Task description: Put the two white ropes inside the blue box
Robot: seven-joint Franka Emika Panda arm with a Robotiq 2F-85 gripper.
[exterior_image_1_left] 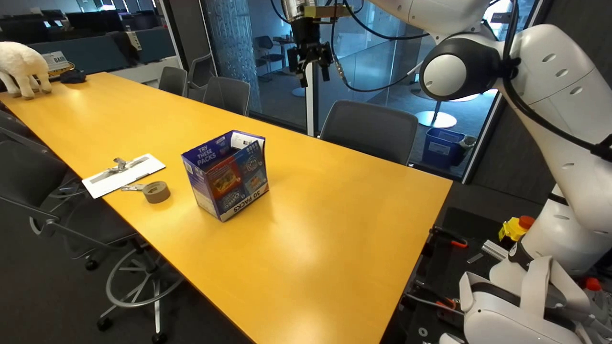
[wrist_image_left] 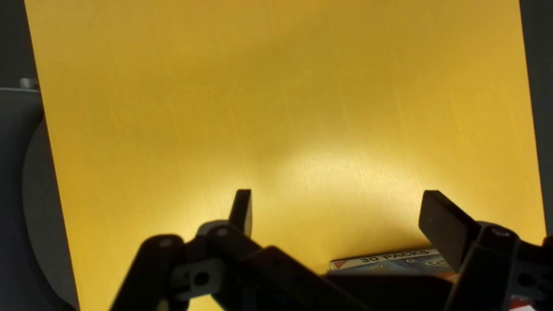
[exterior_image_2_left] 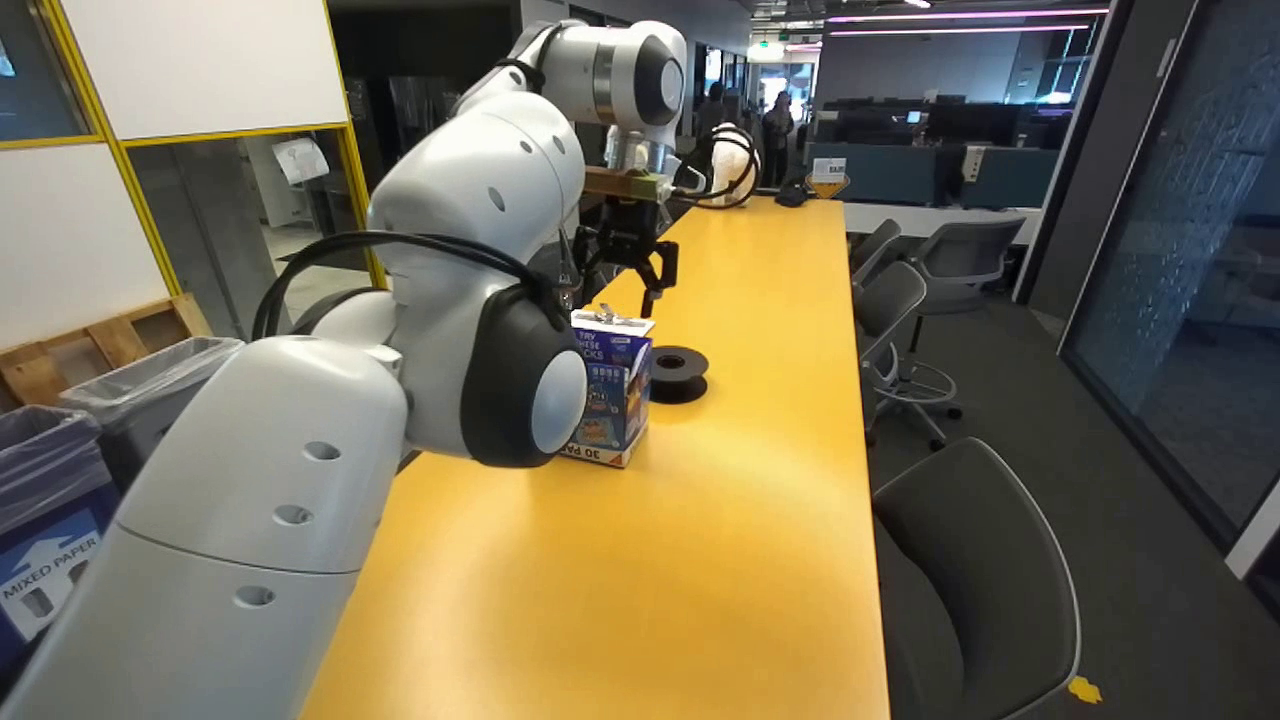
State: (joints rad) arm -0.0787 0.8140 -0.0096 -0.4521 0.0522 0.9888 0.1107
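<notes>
Both ropes may be in the blue box (exterior_image_1_left: pixel 227 177) between the table (exterior_image_1_left: pixel 334 234) edges: none show, gripper (wrist_image_left: pixel 337 201) wide apart.

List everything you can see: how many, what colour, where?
Table: one, yellow, centre of view
Box: one, blue, on the table
Clipboard: one, white, at the table's edge
Tape: one, brownish grey, beside the clipboard
Metal item: one, silvery, unclear, beside the tape
Spool: one, black, beside the box
Plush animal: one, white, table's far end
Chairs: several, dark grey, along both table sides
Bins: at least two, blue and grey, to the table's side
Screens: several, dark, far background
People: apparently two, dark, far background
Headset: one, white, past the table's near end
Stop button: one, red on yellow, near the headset
Arm: one, mostly white, partly over the table
Gripper: one, black, open, above the table
</notes>
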